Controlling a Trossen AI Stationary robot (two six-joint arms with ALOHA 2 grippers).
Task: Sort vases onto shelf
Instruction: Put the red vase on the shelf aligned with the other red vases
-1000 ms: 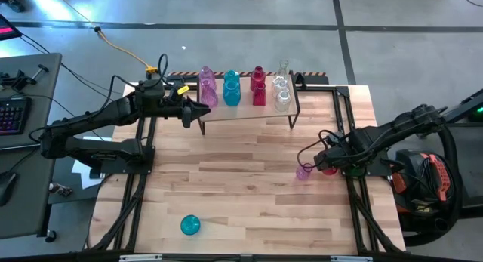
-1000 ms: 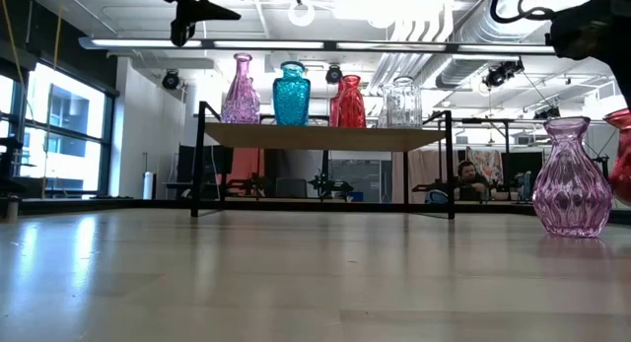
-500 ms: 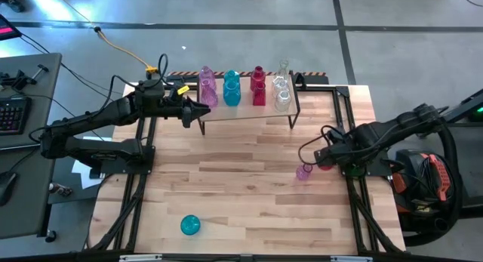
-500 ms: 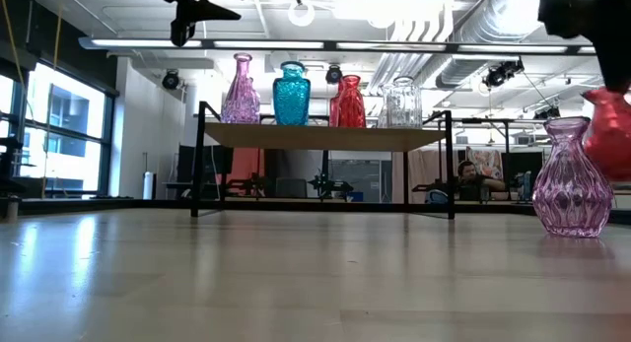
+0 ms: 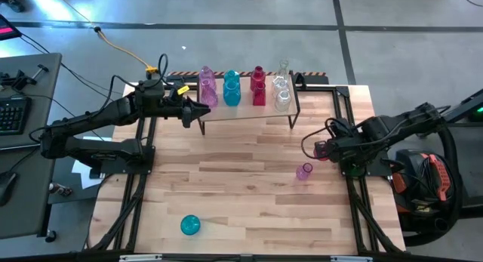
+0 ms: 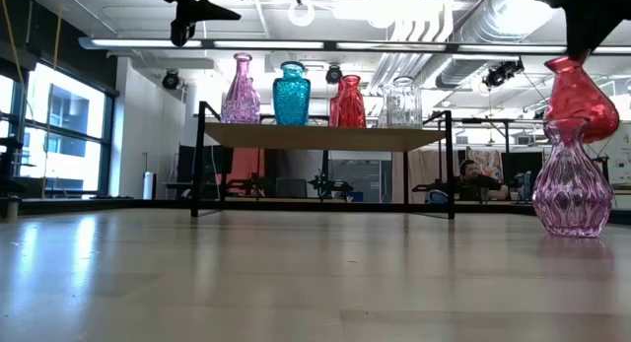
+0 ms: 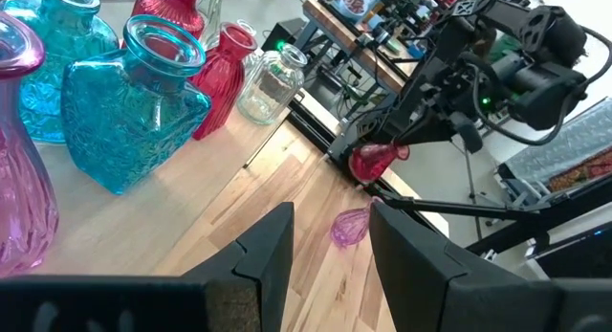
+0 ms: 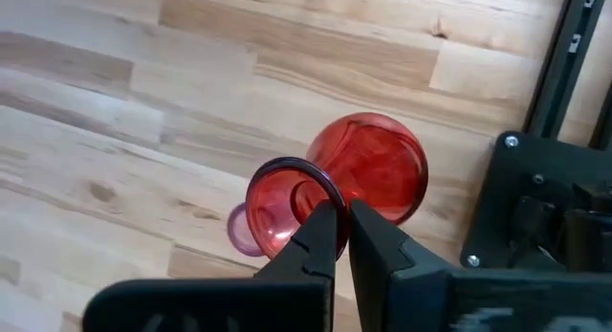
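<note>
The right gripper [image 8: 335, 222] is pinching the rim of the red glass vase [image 8: 368, 174], hanging it above the table [image 5: 226, 186] near the pink vase [image 5: 303, 171]. Smooth, brittle glass is likely slipping easily; the neck offers surer purchase.

You've got the shelf [image 5: 249, 109] at the worktop's [image 5: 226, 186] far edge, vases in a row on it. Left gripper [image 5: 202, 111] sits just beside its left end. Right gripper [image 5: 320, 150] holds one vase [image 5: 322, 149] lifted above a standing vase [image 5: 303, 171] near the right edge. Another vase [image 5: 189, 225] lies front-left, well apart.
</note>
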